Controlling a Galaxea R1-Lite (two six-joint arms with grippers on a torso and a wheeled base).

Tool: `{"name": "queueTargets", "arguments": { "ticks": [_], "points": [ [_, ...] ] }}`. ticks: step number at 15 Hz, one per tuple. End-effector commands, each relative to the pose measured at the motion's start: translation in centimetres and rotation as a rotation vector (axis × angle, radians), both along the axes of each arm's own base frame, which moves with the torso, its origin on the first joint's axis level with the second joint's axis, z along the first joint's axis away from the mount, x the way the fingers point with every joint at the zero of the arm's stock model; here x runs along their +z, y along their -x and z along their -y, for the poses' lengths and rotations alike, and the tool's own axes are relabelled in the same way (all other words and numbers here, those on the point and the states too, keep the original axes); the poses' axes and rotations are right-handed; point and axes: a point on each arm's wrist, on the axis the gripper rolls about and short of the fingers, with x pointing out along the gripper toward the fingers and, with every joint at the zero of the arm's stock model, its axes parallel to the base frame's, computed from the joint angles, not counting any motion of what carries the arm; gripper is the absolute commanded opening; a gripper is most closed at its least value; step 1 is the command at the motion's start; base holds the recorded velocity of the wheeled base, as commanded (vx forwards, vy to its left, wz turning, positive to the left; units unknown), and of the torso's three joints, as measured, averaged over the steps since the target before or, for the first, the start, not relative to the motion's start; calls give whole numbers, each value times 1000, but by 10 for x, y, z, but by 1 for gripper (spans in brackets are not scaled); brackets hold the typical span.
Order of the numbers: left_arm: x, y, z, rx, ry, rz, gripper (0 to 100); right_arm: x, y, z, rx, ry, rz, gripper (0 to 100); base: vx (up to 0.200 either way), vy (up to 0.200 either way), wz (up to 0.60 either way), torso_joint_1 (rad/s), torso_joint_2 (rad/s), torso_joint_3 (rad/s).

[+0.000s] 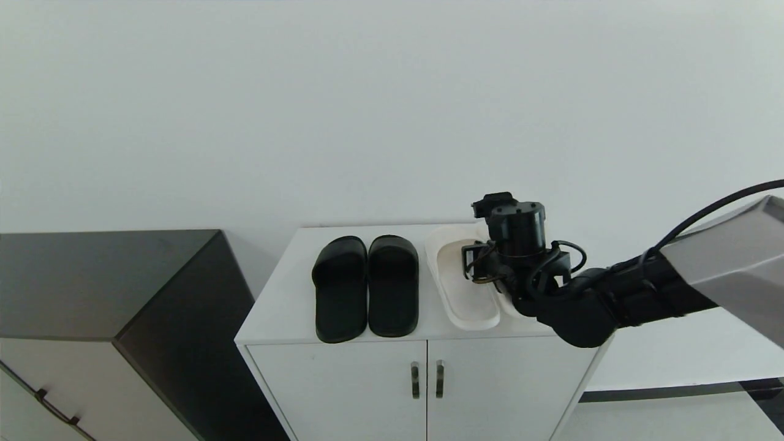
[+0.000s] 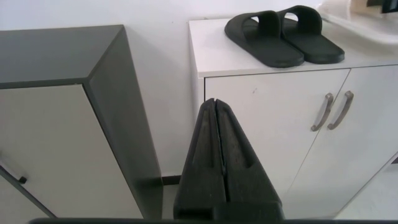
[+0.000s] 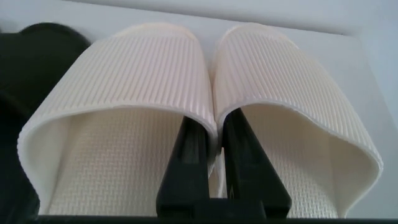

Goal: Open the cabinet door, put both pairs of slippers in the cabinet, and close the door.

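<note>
Jaws of the right gripper (image 3: 214,124) are drawn in to a narrow gap. One finger is slid under the strap of each of the white slippers (image 1: 460,294), and the two straps' meeting inner edges are pinched between them. Over at the left gripper (image 2: 215,102) the jaws are pressed flat together with nothing in them.

Behind everything runs a plain pale wall (image 1: 367,92), beyond the right jaws and past the far edge of the cabinet top.

Biggest of the furniture is the dark cabinet (image 1: 92,282), with a black top and side and a pale front. It stands well off to the left of the right jaws, and ahead of the left jaws on their left side.

Next to it is the white cabinet (image 1: 275,306). Its top lies directly under the right jaws, and its front rises ahead of the left jaws, which hang lower than the top. Both doors (image 1: 343,386) are closed, their edges meeting below and to the left of the right jaws.

Around the right jaws, the white slippers lie side by side and touching on the right part of the cabinet top, soles down and flat on it.

Just left of those jaws, the black slippers (image 1: 366,288) lie on the same top as a neat pair, touching each other. They are near the white pair but apart from it.

Smallest are the two grey handles (image 1: 427,380), upright bars close together either side of the door seam, below the black slippers and down to the left of the right jaws.
</note>
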Motion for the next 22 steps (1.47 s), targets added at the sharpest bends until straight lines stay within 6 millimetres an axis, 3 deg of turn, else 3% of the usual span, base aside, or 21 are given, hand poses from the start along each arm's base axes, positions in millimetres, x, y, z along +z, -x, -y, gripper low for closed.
{"name": "queueTargets", "arguments": {
  "ticks": [1, 4, 6, 13, 22],
  "points": [
    [0, 0, 0, -2, 2, -1, 0, 35, 48, 23, 106, -30, 21, 0, 0, 0, 0, 0, 0, 0],
    [0, 0, 0, -2, 2, -1, 0, 39, 110, 49, 348, -53, -35, 0, 0, 0, 0, 0, 0, 0],
    [0, 0, 0, -4, 2, -1, 0, 42, 135, 65, 481, -77, -53, 0, 0, 0, 0, 0, 0, 0],
    [0, 0, 0, -4, 2, -1, 0, 24, 139, 68, 519, -27, -104, 0, 0, 0, 0, 0, 0, 0],
    [0, 0, 0, -4, 3, -1, 0, 18, 141, 70, 533, -20, -129, 0, -200, 0, 0, 1, 1, 3]
  ]
}}
